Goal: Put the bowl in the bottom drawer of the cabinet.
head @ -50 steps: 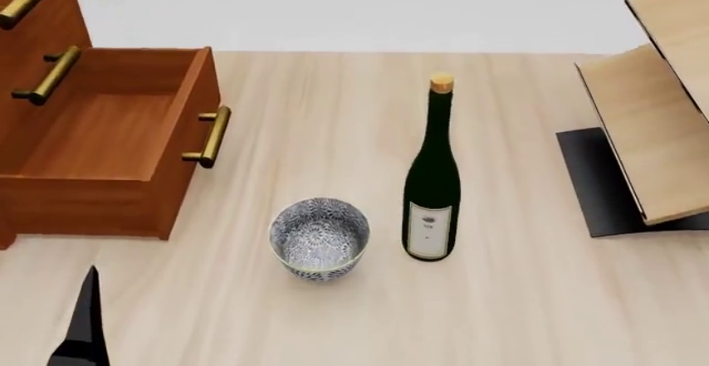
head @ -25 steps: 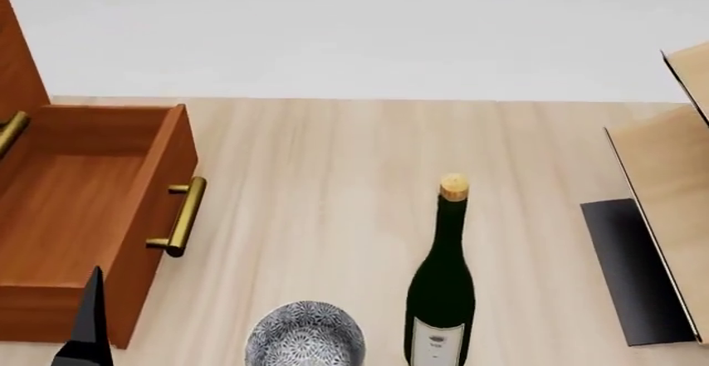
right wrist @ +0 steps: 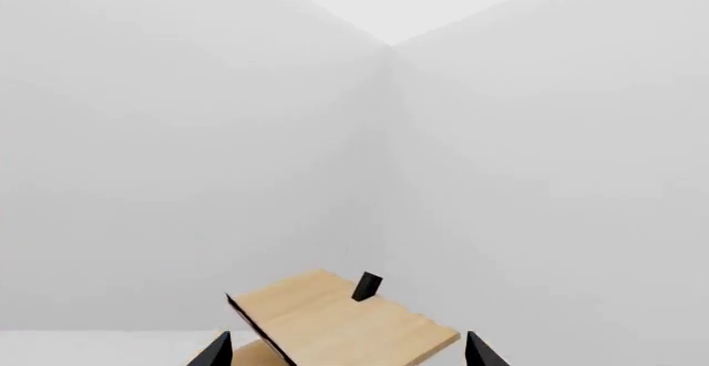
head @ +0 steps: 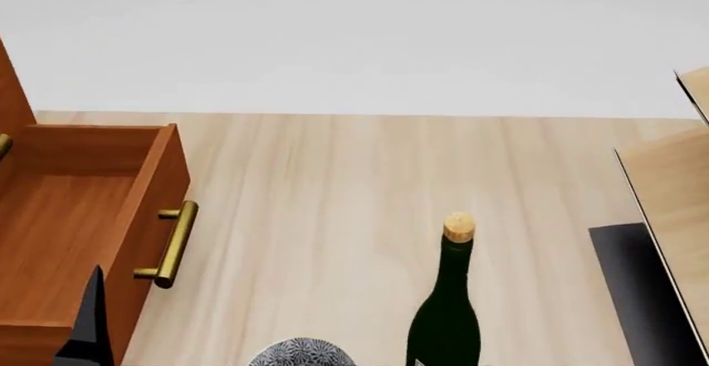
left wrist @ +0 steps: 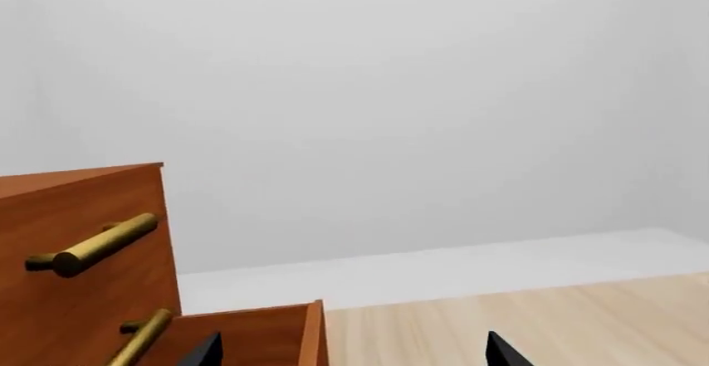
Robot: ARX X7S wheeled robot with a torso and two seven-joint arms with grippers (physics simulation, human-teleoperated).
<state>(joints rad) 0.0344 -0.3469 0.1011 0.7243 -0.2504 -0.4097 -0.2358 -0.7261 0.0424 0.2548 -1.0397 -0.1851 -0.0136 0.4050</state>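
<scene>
1. At the head view's bottom edge, the bowl (head: 301, 353) shows only its rim on the table (head: 332, 217), just beside the wine bottle (head: 446, 316).
2. Left of it, the bottom drawer (head: 78, 233) of the cabinet (left wrist: 78, 250) stands pulled out, apart from the bowl.
3. Left gripper (left wrist: 349, 351) and right gripper (right wrist: 347, 351) show spread fingertips, gripping nothing.
4. The pale rack (right wrist: 332, 320) stands at the right.

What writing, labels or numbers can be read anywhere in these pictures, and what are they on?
None can be read.
The wine bottle shows only its neck, cork and dark shoulders in the head view; its lower body is cut off by the frame edge.
The bowl carries a pattern, not lettering.
The cabinet, the bottom drawer and the pale rack are bare wood.
</scene>
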